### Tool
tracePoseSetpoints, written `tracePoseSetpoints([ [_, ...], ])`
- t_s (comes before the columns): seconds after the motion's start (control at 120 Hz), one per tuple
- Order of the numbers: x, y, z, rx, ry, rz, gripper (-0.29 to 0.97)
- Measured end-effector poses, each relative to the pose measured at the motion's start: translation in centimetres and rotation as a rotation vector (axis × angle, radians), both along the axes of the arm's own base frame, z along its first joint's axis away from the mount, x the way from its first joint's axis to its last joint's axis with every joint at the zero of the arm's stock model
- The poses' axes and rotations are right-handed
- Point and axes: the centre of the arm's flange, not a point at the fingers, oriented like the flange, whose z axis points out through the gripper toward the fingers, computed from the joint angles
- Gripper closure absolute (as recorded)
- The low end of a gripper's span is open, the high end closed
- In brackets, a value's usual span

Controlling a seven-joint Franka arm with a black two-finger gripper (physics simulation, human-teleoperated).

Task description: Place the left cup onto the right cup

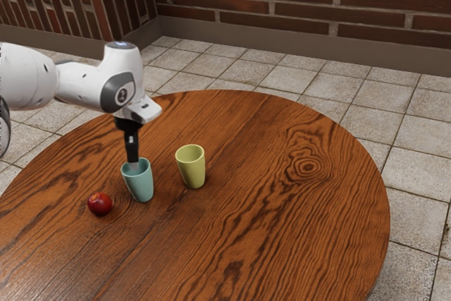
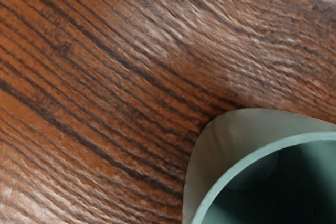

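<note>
The left cup [image 1: 138, 180] is teal and stands on the round wooden table [image 1: 282, 195], slightly tilted. The right cup [image 1: 191, 166] is yellow-green and stands upright a short way toward the exterior view's right of it. My gripper [image 1: 132, 161] comes straight down onto the teal cup's far rim and reaches the rim's edge. In the wrist view the teal cup [image 2: 262, 177] lies just under my hand, with its pale outer wall, rim and dark inside showing against the wood grain.
A small red apple [image 1: 100, 204] lies on the table toward the exterior view's left of the teal cup. The table's edge curves round at the exterior view's right. A tiled floor and a brick wall lie beyond.
</note>
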Motion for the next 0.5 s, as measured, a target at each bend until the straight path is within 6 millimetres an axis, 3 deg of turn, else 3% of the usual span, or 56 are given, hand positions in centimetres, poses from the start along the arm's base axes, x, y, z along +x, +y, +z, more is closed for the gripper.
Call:
tracePoseSetpoints([
  [0.1,0.2,-0.1,-0.5,-0.003,0.003,-0.001,0.16],
  [0.292,0.4,-0.6,-0.6,-0.006,-0.005,-0.007,0.55],
  [0.5,0.7,-2.1,-0.6,-0.01,-0.022,-0.022,0.72],
])
